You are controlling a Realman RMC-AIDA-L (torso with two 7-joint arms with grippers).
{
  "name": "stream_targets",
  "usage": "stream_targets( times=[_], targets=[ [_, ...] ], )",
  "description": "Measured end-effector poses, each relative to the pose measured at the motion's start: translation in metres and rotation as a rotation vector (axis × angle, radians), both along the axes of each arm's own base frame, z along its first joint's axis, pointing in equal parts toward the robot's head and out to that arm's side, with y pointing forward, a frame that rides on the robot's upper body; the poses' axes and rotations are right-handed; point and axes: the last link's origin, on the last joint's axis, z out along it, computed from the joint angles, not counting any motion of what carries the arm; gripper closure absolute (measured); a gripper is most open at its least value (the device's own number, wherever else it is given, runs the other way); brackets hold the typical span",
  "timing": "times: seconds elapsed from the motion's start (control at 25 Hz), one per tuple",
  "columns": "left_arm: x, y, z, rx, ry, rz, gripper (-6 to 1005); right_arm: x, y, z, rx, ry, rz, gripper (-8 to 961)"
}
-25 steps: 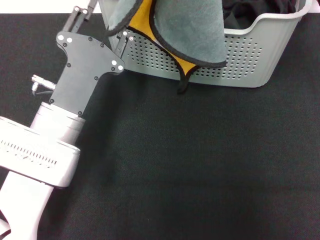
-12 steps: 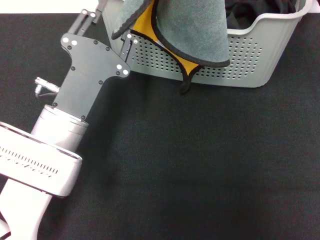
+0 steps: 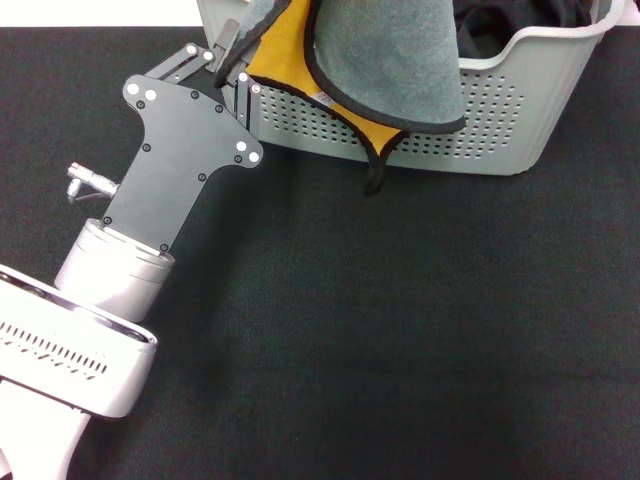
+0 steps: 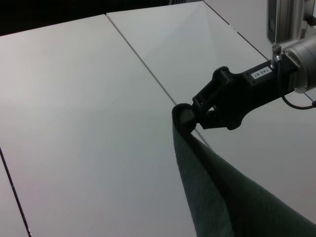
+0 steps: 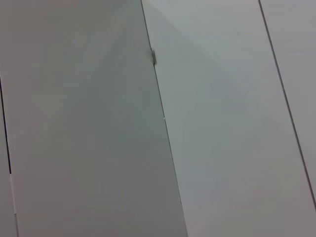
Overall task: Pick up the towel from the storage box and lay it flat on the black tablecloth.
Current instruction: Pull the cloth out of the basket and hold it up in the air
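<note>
The towel [image 3: 390,50], grey outside and orange-yellow inside with a dark trim, hangs in folds in front of the storage box [image 3: 500,110], its top out of the head view. In the left wrist view my right gripper [image 4: 185,116] is shut on the upper corner of the towel [image 4: 222,202], holding it in the air. My left gripper [image 3: 235,65] is at the towel's lower left edge, right beside the box's front left corner; the cloth hides its tips. The black tablecloth [image 3: 400,320] covers the table below.
A dark fabric bundle [image 3: 500,25] lies inside the box at the back right. My left arm's silver forearm [image 3: 80,320] crosses the near left of the cloth. White surface shows past the cloth's far left edge.
My left gripper has moved right and slightly down, closing in on the towel's left edge. The hanging towel has shifted a little right; its lowest tip now sits slightly lower.
</note>
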Motion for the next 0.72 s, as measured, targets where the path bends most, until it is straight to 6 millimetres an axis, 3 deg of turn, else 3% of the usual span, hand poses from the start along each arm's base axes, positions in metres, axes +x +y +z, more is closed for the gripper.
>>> stream_targets(
  times=[0.16, 0.44, 0.72],
  targets=[
    [-0.001, -0.002, 0.001, 0.003, -0.002, 0.002, 813, 0.0, 0.0, 0.0, 0.0, 0.0, -0.001, 942],
    [-0.002, -0.003, 0.001, 0.004, 0.0, -0.003, 893, 0.003, -0.001, 0.001, -0.005, 0.006, -0.004, 942],
    [-0.006, -0.012, 0.018, -0.03, -0.106, -0.088, 964, 0.026, -0.01, -0.004, -0.06, -0.011, -0.023, 943]
  ],
)
